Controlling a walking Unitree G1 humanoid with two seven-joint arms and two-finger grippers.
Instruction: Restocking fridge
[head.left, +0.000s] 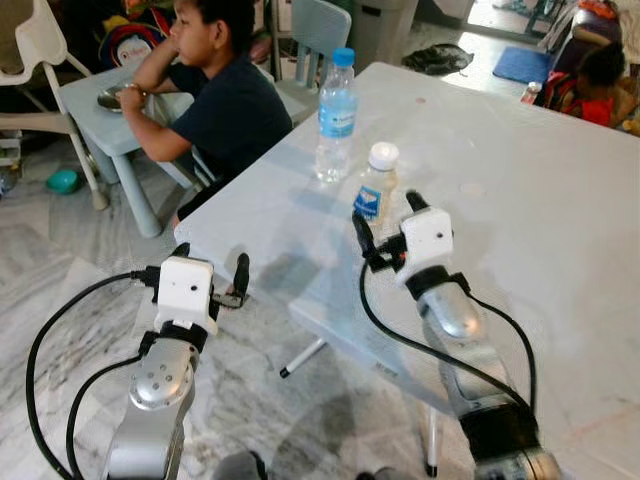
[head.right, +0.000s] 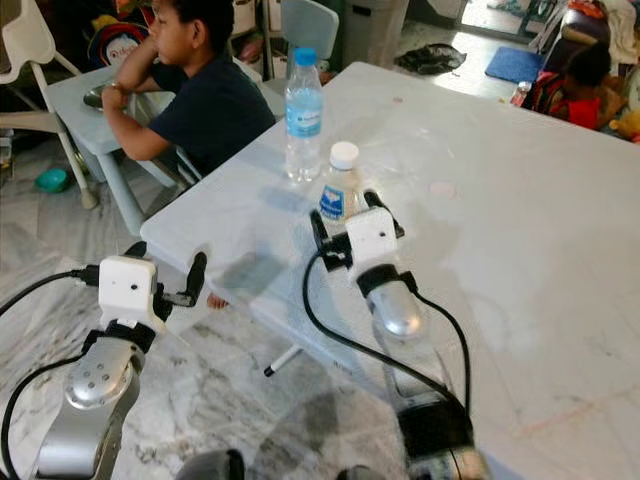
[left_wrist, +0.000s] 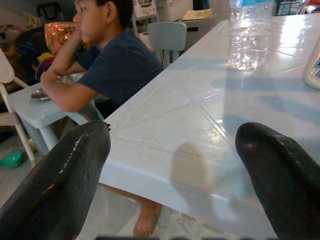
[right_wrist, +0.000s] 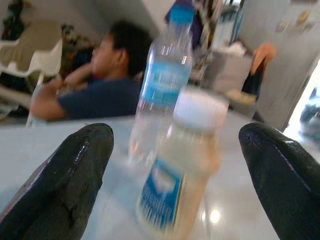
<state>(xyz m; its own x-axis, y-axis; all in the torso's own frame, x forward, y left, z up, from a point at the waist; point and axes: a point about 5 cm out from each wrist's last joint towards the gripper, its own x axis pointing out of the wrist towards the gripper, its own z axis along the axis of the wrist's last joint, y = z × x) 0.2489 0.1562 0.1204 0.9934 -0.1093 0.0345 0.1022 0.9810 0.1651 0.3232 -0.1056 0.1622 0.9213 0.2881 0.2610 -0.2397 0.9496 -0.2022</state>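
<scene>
The pale surface (head.left: 520, 170) carries two bottles near its left edge, toward the far left corner. A seated person (head.left: 215, 100) sits just beyond that edge. The tall water bottle (head.left: 336, 115) stands upright, farther in; full and clear, it likely weighs the most and its thin plastic wall would give under a squeeze. The small white-capped bottle (head.left: 377, 182) stands just in front of it, upright, with a blue label; it looks light, stiff and smooth, so the labelled mid-body seems the best hold. The right end effector (head.left: 386, 220) hovers just short of it, fingers spread and released. The left end effector (head.left: 212, 268) is also released, off the surface's left edge.
</scene>
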